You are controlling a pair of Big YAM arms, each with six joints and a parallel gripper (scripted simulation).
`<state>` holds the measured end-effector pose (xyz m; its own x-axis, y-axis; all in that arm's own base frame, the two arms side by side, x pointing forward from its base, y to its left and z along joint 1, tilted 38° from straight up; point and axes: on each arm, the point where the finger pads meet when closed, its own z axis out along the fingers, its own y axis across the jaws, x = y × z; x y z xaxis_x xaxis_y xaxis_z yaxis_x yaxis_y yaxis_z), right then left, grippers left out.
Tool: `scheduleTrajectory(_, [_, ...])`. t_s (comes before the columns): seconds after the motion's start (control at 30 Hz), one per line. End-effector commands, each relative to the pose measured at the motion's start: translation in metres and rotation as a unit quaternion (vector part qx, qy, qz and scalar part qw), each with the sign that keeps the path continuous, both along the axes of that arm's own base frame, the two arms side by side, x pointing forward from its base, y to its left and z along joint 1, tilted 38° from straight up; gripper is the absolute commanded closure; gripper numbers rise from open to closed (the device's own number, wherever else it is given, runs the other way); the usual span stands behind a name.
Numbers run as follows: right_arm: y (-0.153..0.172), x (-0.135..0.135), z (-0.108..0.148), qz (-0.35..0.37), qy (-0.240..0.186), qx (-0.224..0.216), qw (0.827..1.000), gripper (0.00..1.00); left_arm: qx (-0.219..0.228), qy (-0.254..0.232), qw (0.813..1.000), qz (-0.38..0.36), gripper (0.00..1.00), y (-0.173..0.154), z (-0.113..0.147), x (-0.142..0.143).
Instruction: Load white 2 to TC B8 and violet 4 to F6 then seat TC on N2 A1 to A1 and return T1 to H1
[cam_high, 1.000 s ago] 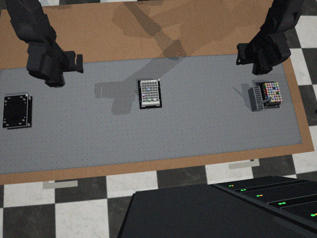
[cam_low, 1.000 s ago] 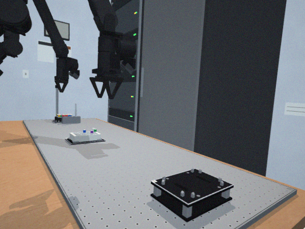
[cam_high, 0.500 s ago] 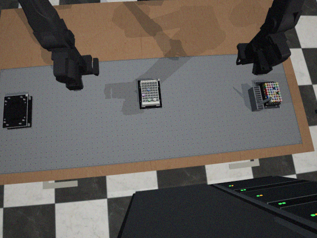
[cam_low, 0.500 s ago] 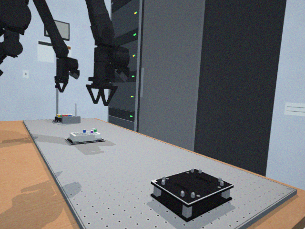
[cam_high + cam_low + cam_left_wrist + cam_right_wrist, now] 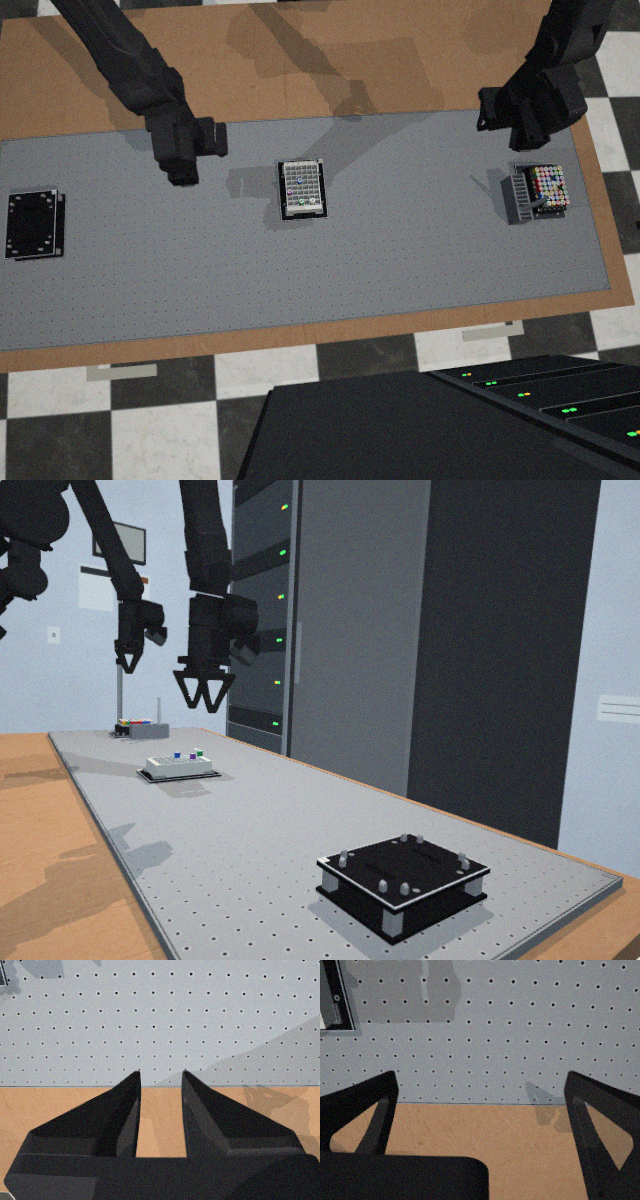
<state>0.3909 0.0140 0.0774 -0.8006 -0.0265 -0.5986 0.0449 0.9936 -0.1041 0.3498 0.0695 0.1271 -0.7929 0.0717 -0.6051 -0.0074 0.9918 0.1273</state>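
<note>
Holding nothing in partly open left jaws (image 5: 485, 117) (image 5: 129, 671) or wide-open right jaws (image 5: 212, 138) (image 5: 202, 708). Can see violet vial (image 5: 289, 191) (image 5: 192, 756) in TC (image 5: 303, 209) (image 5: 179, 767) (image 5: 322, 1021).

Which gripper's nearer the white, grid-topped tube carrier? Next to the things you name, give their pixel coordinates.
Right. The right gripper (image 5: 210, 138) (image 5: 202, 708) (image 5: 481, 1080) hangs above board level, to one side of the carrier (image 5: 303, 209) (image 5: 179, 768); the left gripper (image 5: 488, 111) (image 5: 129, 670) (image 5: 161, 1080) is farther off, on the other side.
</note>
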Motion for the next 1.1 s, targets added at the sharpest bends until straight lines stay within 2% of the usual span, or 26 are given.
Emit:
scheduleTrajectory(0.0, [0.013,0.019,0.008,-0.008,-0.021,0.013,1.0,0.0,0.001,-0.01,1.0,0.002,0.75,0.0,0.01,0.005])
scheduleTrajectory(1.07, [0.114,0.061,-0.039,-0.007,-0.017,0.014,1.0,0.0,0.001,-0.01,1.0,0.002,0.75,0.0,0.01,0.005])
